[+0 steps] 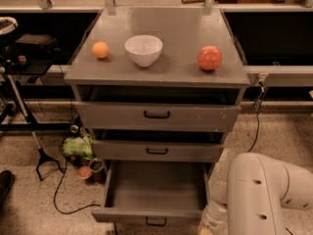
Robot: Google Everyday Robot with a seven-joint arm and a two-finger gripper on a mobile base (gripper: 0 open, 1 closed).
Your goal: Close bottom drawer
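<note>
The bottom drawer (152,214) of the grey cabinet is pulled well out, and its inside looks empty. Its narrow front panel with a small black bar handle (155,223) lies at the lower edge of the camera view. My white arm (259,195) fills the lower right corner. Its wrist end (211,218) reaches down beside the drawer's right front corner. My gripper is at the lower edge of the view and partly shows.
On the cabinet top (171,72) stand an orange (100,50), a white bowl (144,49) and a red apple (209,58). The top drawer (156,115) and middle drawer (156,151) stand slightly out. A green bag (77,147), cables and a black stand (29,131) lie on the floor to the left.
</note>
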